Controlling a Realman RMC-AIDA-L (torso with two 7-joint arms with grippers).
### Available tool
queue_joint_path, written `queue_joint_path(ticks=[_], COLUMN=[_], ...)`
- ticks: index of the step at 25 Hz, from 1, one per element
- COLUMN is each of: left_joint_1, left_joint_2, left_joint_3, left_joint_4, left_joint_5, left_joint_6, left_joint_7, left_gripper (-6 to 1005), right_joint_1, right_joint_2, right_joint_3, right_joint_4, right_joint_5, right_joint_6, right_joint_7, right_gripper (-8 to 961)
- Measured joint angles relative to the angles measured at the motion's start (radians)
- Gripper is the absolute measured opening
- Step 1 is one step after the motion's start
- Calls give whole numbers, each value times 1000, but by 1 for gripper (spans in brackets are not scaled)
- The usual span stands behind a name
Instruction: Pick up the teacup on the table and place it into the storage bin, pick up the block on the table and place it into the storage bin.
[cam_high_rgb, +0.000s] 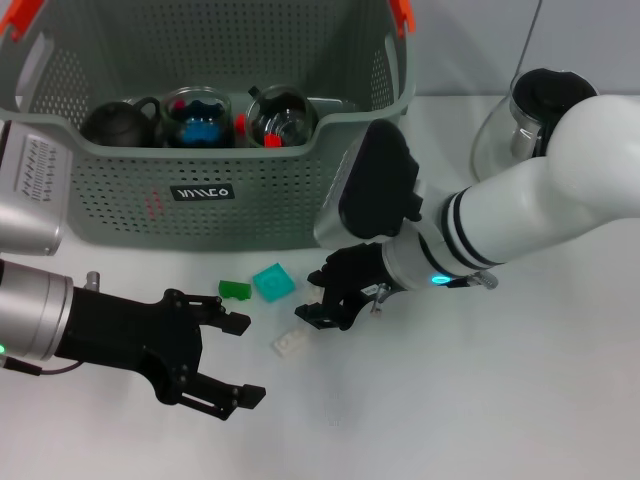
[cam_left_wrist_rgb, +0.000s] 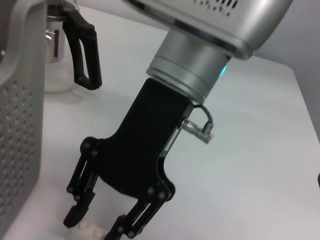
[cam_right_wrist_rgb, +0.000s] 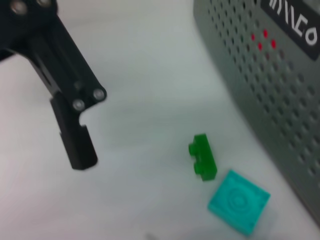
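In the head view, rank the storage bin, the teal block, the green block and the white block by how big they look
Largest to smallest:
1. storage bin
2. teal block
3. green block and white block: they look about alike, so I won't rank them; the right gripper partly overlaps the white one.

The robot's right arm is big, round and white, with black rings near the wrist and a small blue-green light. It reaches in from the right side and bends down toward the table. At its end the black right gripper (cam_high_rgb: 322, 302) points down and to the left, close above the table, with its two fingers spread a little apart.

The left arm is silver and grey and comes in low from the left side. Its black left gripper (cam_high_rgb: 243, 358) is stretched out flat, pointing right, with its fingers wide apart.
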Motion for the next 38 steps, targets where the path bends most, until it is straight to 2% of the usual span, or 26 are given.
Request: queue_joint_path(ticks=[3, 6, 8, 12, 14, 17, 21, 25, 29, 32, 35, 38], left_joint_1=[2, 6, 8, 9, 9, 8, 2, -5, -12, -16, -19, -19], left_joint_2=[1, 1, 2, 2, 2, 3, 3, 3, 3, 5, 6, 6], left_joint_3=[-1, -8, -17, -37, -39, -40, -40, -40, -40, -40, -35, -35], left_joint_4=[3, 6, 7, 7, 7, 4, 4, 6, 7, 7, 6, 3], left_joint_5=[0, 0, 0, 0, 0, 0, -1, -1, 0, 0, 1, 1], left_joint_6=[4, 7, 7, 9, 10, 9, 7, 4, 6, 9, 8, 10], left_joint_7=[-4, -6, -6, -6, -6, -6, -4, -2, -2, -3, -3, -3], left_gripper=[907, 907, 907, 907, 907, 906, 906, 906, 906, 906, 906, 906], right_joint_1=[-44, -121, -179, -289, -313, -312, -220, -84, 68, 159, 213, 223], right_joint_2=[-15, -28, -28, -19, -17, -16, -20, -27, -39, -30, -19, -11], right_joint_3=[29, 126, 216, 419, 505, 635, 813, 892, 888, 872, 832, 755], right_joint_4=[-69, -196, -304, -575, -680, -796, -832, -741, -539, -397, -308, -283], right_joint_5=[-10, -54, -99, -141, -127, -71, 22, 8, -72, -173, -254, -290], right_joint_6=[-39, -141, -248, -547, -677, -807, -887, -796, -627, -493, -397, -317], right_joint_7=[7, 9, 9, 36, 65, 118, 182, 211, 209, 167, 135, 133], right_gripper=[454, 453, 452, 448, 447, 445, 442, 440, 438, 472, 507, 541])
